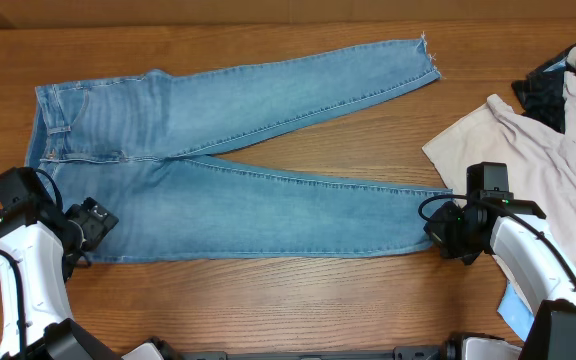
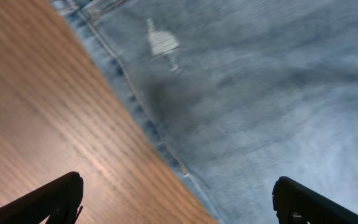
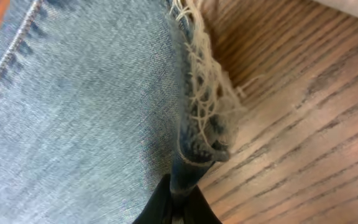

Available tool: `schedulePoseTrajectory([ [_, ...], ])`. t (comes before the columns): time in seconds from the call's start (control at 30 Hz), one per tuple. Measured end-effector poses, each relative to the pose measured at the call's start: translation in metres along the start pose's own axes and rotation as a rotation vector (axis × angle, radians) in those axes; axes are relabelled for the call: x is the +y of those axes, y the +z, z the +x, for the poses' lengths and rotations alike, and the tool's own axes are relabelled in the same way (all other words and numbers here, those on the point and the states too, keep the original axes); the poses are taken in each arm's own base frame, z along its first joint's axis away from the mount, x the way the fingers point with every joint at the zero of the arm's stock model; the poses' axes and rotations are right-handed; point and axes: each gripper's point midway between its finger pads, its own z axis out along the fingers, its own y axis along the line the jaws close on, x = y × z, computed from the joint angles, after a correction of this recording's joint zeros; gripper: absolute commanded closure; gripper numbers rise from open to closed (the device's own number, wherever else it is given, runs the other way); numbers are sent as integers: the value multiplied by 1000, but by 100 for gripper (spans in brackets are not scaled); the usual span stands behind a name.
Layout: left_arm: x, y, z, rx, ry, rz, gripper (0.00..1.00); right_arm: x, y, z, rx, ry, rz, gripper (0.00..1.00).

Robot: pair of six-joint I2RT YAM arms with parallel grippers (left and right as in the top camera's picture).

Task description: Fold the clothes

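overhead: jeans (image 1: 238, 190) lie flat on the brown wooden table (image 1: 268, 300), legs splayed; beige cloth pile (image 1: 538, 150) just past the jeans' hems | left wrist: left gripper (image 2: 179, 205) spread wide over the jeans' side seam, bare wood alongside | right wrist: right gripper (image 3: 176, 208) pinched onto the jeans' frayed lower hem

Soft, even light from above; shadows faint. The left wrist view blurs the jeans (image 2: 260, 93) (motion smear); the right wrist view shows the frayed hem (image 3: 201, 93) sharply.
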Motion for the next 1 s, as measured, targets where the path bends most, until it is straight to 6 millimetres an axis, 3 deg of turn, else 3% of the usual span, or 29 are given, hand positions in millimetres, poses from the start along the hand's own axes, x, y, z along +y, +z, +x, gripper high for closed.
schedulePoseTrajectory([
  [0.17, 15, 0, 3, 6, -54, -74, 0, -15, -1, 1, 1, 11, 66, 96],
  [0.5, 41, 0, -14, -42, -212, -93, 0, -58, -9, -30, -51, 155, 98, 96],
  [0.67, 43, 4, -15, -55, -245, -90, 4, -58, -9, -33, -60, 122, 96, 96],
  [1.0, 55, 41, -2, -107, -319, -117, 18, -57, -9, -34, -63, 91, 91, 96],
])
